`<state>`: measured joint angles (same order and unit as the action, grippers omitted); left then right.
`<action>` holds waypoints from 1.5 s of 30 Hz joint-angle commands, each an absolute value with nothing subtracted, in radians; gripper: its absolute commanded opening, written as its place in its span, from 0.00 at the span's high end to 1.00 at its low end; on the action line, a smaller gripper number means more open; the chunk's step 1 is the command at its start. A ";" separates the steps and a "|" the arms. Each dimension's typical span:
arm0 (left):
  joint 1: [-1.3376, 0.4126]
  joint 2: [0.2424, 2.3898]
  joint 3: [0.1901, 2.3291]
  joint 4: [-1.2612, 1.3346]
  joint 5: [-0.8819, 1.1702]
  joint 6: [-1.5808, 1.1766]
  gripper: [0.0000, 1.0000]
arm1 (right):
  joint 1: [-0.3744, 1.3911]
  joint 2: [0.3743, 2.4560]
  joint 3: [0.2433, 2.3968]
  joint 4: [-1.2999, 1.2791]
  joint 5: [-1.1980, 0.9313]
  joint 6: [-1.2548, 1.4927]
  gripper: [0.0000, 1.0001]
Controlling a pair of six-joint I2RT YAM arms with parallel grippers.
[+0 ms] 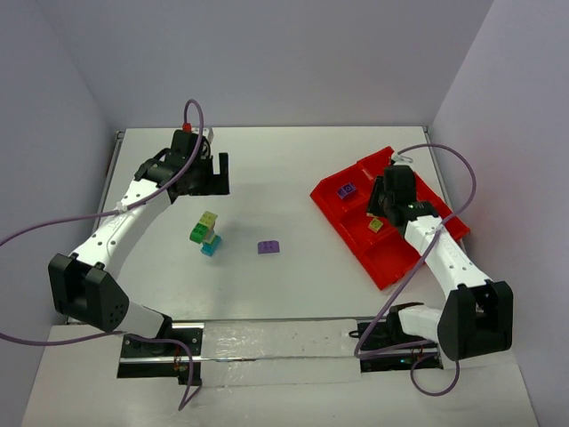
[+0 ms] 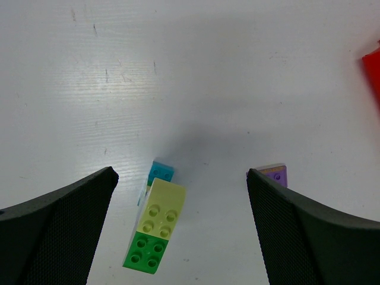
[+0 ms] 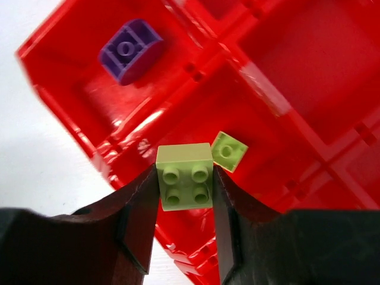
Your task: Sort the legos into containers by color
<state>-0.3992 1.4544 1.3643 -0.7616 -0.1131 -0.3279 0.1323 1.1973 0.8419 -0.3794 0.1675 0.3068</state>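
1. My right pincer point(image 3: 185, 169) is gripping a square pale yellow brick point(image 3: 185, 178) above the red tray point(image 1: 391, 267), studs facing my wrist camera.
2. I am counting seven bricks. Two are lying in separate tray compartments: a small green brick point(image 3: 228, 151) and a purple brick point(image 3: 129, 49).
3. On the tabletop point(image 1: 293, 302) a yellow, green and teal cluster point(image 1: 206, 233) is running roughly near to far. Beside it the loose purple brick point(image 1: 268, 247) is lying lengthwise left to right.
4. My left pincer point(image 1: 216, 175) is hanging spread wide and empty beyond the cluster, with that arm stretched forward.
5. My right arm is reaching forward over the tray.
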 commanded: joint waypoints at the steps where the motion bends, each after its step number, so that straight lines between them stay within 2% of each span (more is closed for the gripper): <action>1: -0.397 1.450 1.413 -0.735 -0.121 -0.313 0.01 | 0.109 1.187 0.821 -0.324 0.228 0.354 0.36; 3: -0.397 1.447 1.412 -0.736 -0.121 -0.313 0.01 | 0.109 1.202 0.835 -0.332 0.229 0.355 0.26; 11: -0.397 1.441 1.420 -0.743 -0.120 -0.322 0.01 | 0.185 1.186 0.895 -0.311 0.149 0.247 0.26; 14: -0.397 1.429 1.410 -0.742 -0.117 -0.326 0.01 | 0.355 1.190 0.912 -0.271 0.107 0.120 0.28; 16: -0.397 1.422 1.404 -0.744 -0.118 -0.330 0.01 | 0.535 1.214 0.920 -0.242 0.066 0.022 0.28; 19: -0.397 1.410 1.405 -0.746 -0.128 -0.334 0.01 | 0.686 1.306 0.934 -0.194 0.008 -0.071 0.28; 26: -0.397 1.408 1.452 -0.755 -0.171 -0.333 0.01 | 0.891 1.584 1.070 -0.199 -0.060 -0.268 0.27; 36: -0.398 1.395 1.439 -0.758 -0.177 -0.335 0.01 | 0.956 1.763 1.144 -0.207 -0.065 -0.375 0.25; 45: -0.398 1.399 1.441 -0.756 -0.172 -0.331 0.01 | 0.955 1.835 1.137 -0.153 0.046 -0.384 0.26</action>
